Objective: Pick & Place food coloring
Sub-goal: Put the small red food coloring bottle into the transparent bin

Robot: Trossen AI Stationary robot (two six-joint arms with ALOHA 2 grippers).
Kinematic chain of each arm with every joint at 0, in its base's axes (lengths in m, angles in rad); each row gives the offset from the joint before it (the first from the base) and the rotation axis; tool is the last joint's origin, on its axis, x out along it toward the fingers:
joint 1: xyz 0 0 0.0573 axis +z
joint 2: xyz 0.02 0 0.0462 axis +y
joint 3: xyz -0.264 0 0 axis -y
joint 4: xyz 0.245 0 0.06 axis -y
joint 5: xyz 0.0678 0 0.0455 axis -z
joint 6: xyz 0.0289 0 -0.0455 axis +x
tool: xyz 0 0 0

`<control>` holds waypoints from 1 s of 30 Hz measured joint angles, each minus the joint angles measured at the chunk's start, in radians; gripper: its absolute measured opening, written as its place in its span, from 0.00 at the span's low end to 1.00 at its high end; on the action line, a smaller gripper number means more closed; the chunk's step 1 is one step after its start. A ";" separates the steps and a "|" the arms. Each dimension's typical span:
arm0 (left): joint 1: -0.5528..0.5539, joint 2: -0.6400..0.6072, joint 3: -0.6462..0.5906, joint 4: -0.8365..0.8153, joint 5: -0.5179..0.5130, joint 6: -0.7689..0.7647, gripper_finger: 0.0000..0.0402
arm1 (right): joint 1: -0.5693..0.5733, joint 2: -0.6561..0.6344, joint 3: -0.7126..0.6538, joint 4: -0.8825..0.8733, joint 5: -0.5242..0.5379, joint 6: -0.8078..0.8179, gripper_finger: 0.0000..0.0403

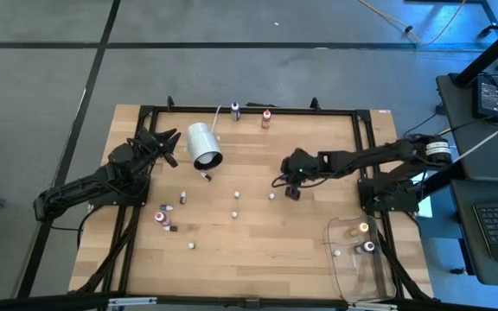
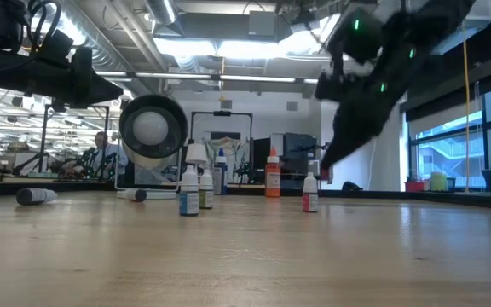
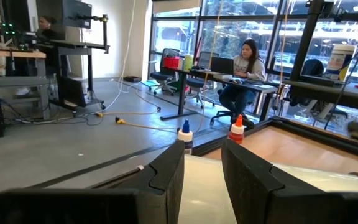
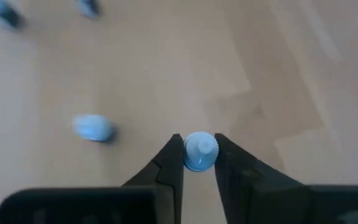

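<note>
I am finding the job barely begun: the clear bin (image 1: 353, 259) is holding only a few bottles, while most are sitting scattered on the surface (image 1: 249, 233) left of it. My right end effector (image 4: 199, 155) is pinching one tiny white-capped bottle (image 4: 199, 151) well left of the bin. My left end effector (image 3: 202, 165) is waiting far across from the bin; it is part open and holding nothing.
</note>
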 joint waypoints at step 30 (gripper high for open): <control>0.000 0.000 0.000 -0.011 -0.017 0.000 0.26 | 1.011 -0.317 0.122 -0.446 0.251 1.140 0.19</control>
